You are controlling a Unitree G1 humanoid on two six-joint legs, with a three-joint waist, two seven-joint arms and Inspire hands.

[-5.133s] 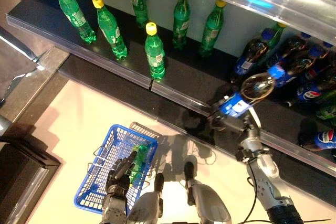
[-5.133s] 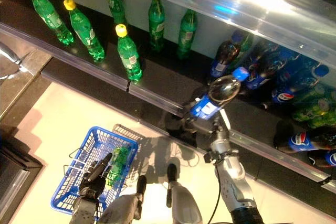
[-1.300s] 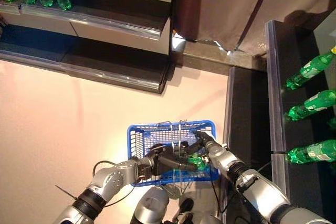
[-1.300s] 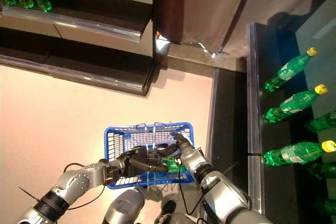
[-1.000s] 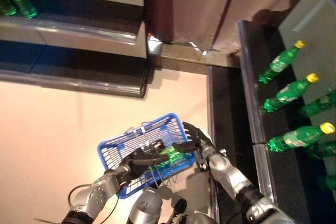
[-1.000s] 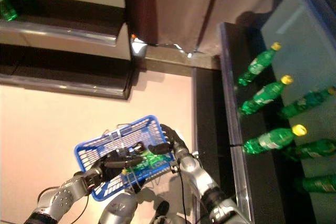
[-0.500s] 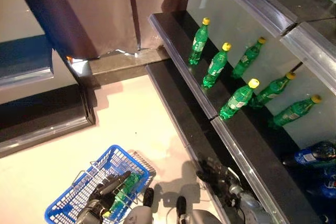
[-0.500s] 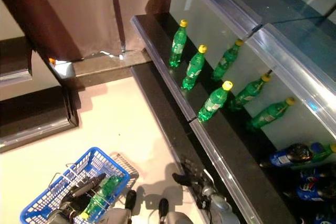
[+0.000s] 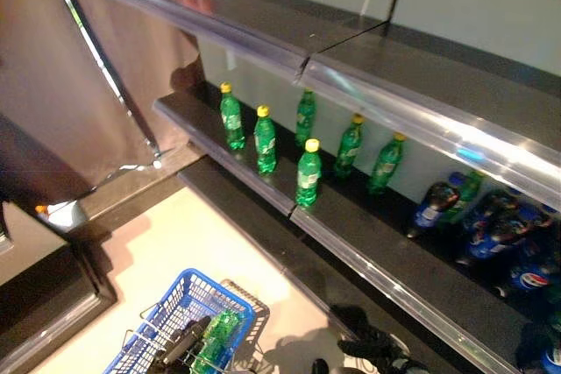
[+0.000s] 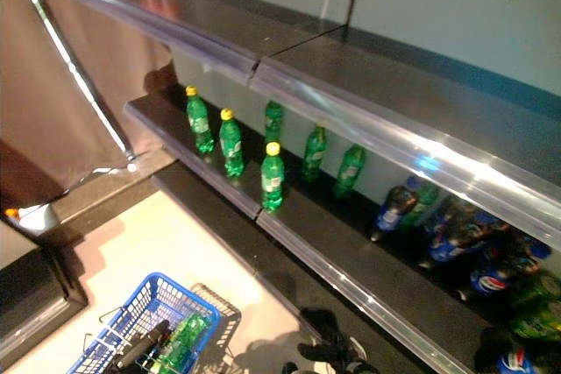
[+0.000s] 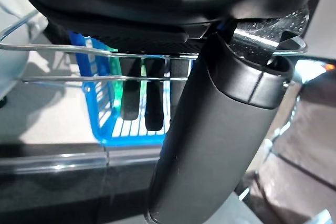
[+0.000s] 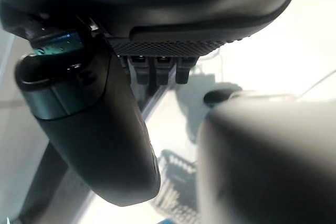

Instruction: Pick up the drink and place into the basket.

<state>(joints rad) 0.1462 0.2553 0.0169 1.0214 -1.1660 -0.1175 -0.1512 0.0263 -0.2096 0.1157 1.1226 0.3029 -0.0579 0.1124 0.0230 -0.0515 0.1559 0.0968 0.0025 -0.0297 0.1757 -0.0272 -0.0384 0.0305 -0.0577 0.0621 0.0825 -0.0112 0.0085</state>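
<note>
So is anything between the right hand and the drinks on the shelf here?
Nothing visible stands between them, only the shelf's clear front lip. The right hand is empty, low in front of the shelf. The left hand grips the blue basket, which already holds a green bottle.

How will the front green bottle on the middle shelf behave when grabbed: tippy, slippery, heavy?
The bottle stands upright, tall and narrow, alone near the shelf edge, so a sideways nudge would probably topple it. Its smooth, glossy plastic may slip. It looks full and capped, so likely fairly heavy for its size and reasonably stiff.
</note>
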